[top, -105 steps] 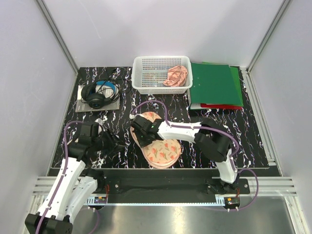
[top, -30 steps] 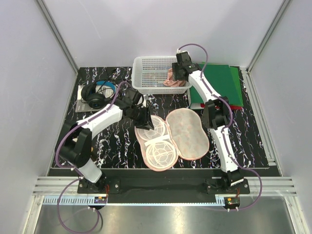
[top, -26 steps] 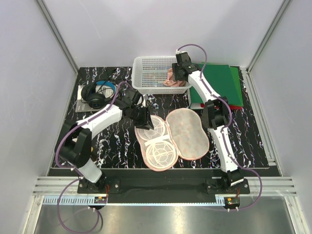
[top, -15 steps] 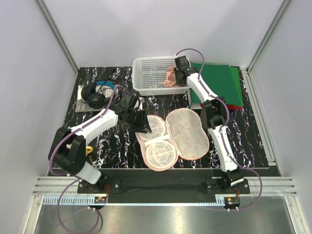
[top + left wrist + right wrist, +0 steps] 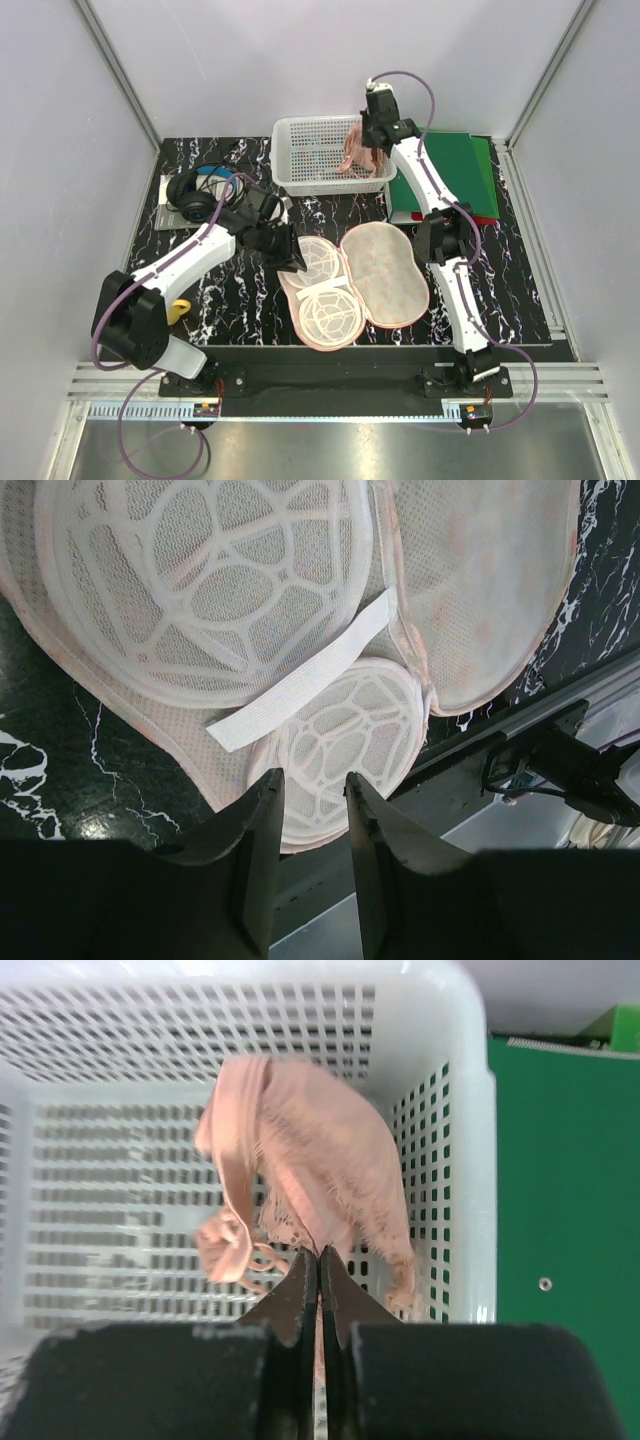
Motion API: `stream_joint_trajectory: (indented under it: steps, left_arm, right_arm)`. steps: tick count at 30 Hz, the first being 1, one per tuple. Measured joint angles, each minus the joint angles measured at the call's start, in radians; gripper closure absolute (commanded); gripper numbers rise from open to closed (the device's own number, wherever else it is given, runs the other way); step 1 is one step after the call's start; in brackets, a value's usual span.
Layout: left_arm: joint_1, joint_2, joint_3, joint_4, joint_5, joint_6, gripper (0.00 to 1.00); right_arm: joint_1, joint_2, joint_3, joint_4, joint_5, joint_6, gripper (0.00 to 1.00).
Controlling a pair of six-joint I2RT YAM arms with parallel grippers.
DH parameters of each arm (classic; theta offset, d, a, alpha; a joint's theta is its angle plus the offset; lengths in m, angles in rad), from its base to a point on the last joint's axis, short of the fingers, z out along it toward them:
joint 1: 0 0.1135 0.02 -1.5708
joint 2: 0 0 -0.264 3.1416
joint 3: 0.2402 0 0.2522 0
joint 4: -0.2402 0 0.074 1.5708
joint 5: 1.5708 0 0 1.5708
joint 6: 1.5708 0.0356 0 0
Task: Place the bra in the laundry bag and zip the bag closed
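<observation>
The laundry bag point(image 5: 385, 272) lies open on the table, its white mesh cups point(image 5: 322, 300) facing up on the left half. The cups also fill the left wrist view point(image 5: 200, 580). My left gripper point(image 5: 291, 256) hovers at the bag's left edge, and in its wrist view point(image 5: 312, 780) it is open with a narrow gap and empty. My right gripper point(image 5: 367, 138) is shut on the salmon-pink bra point(image 5: 355, 155) and holds it above the right end of the white basket point(image 5: 300, 150). In the right wrist view point(image 5: 319, 1252) the bra point(image 5: 320, 1170) hangs from the shut jaws over the basket point(image 5: 470, 1110).
Black headphones point(image 5: 200, 195) lie on a grey pad at the back left. Green folders point(image 5: 445, 175) over a red one sit to the right of the basket. A small yellow object point(image 5: 178, 310) lies by the left arm's base.
The bag, closed in the earliest frame, now lies open. My right gripper has lifted the bra up from the basket. My left gripper has stayed at the bag's left edge.
</observation>
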Motion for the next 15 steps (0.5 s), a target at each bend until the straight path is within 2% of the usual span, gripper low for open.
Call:
stream_joint_trajectory:
  steps: [6,10,11,13,15]
  left_arm:
    - [0.006,-0.014,0.07,-0.055,-0.024,0.016,0.64]
    - [0.026,-0.05,0.097,-0.067,-0.031,0.023,0.58]
    - [0.035,-0.061,0.097,-0.07,-0.03,0.024,0.54]
    - [0.059,-0.083,0.099,-0.079,-0.03,0.026,0.53]
    - [0.08,-0.1,0.1,-0.082,-0.029,0.026,0.52]
  right_arm:
    - [0.011,-0.191,-0.04,-0.019,-0.034,0.079,1.0]
    - [0.065,-0.37,-0.057,-0.067,-0.038,0.102,1.0]
    - [0.086,-0.422,-0.081,-0.075,-0.045,0.111,1.0]
    - [0.129,-0.54,-0.166,-0.093,-0.082,0.132,1.0]
    - [0.176,-0.692,-0.331,-0.09,-0.158,0.157,1.0]
